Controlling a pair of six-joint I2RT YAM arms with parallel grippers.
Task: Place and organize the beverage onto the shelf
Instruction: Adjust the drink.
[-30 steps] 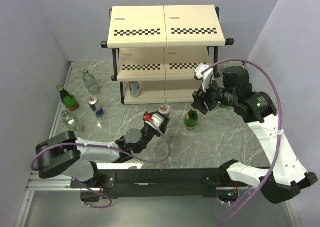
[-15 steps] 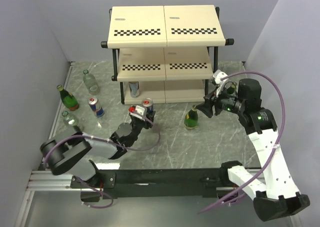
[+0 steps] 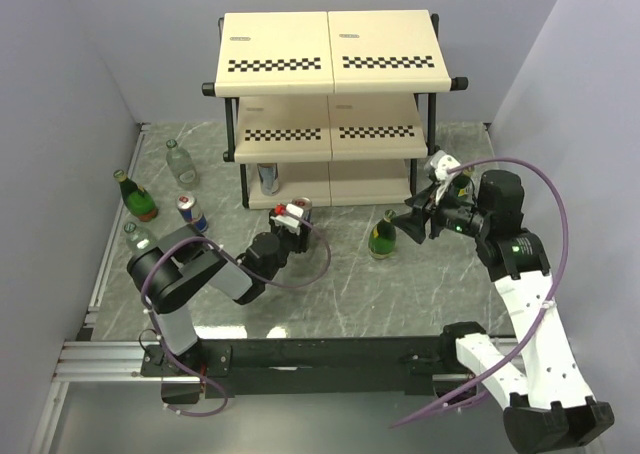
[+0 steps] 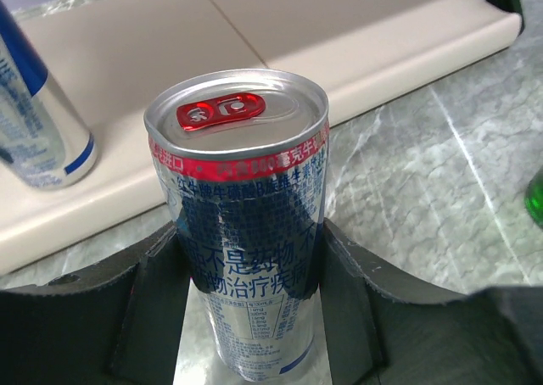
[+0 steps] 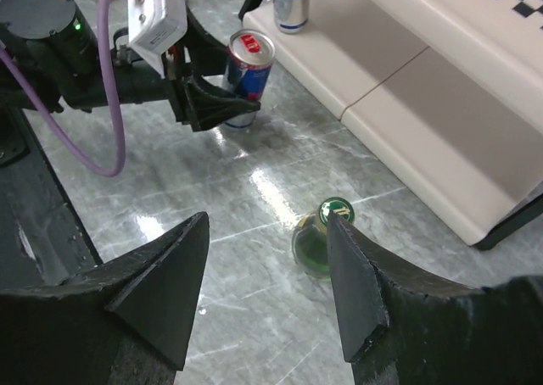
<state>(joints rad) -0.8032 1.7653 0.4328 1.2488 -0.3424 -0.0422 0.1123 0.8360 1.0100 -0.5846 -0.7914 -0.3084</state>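
Observation:
The shelf (image 3: 330,94) stands at the back of the table, with one can (image 3: 268,178) on its bottom board (image 4: 254,29). My left gripper (image 3: 292,226) is shut on a blue-and-silver can with a red tab (image 4: 242,207). It holds the can upright just in front of the bottom board's edge. A green bottle (image 3: 381,236) stands upright on the table before the shelf's right half. My right gripper (image 3: 415,222) is open and empty, right of and above that bottle. In the right wrist view the bottle (image 5: 316,248) lies near the right finger (image 5: 361,292).
At the left of the table stand a green bottle (image 3: 135,198), a clear bottle (image 3: 180,162), another clear bottle (image 3: 140,239) and a can (image 3: 192,214). Walls close in the left and right sides. The shelf's black frame legs (image 3: 243,179) flank the bottom board.
My left gripper has carried the can left and closer to the shelf's bottom board. My right gripper has stayed near the green bottle.

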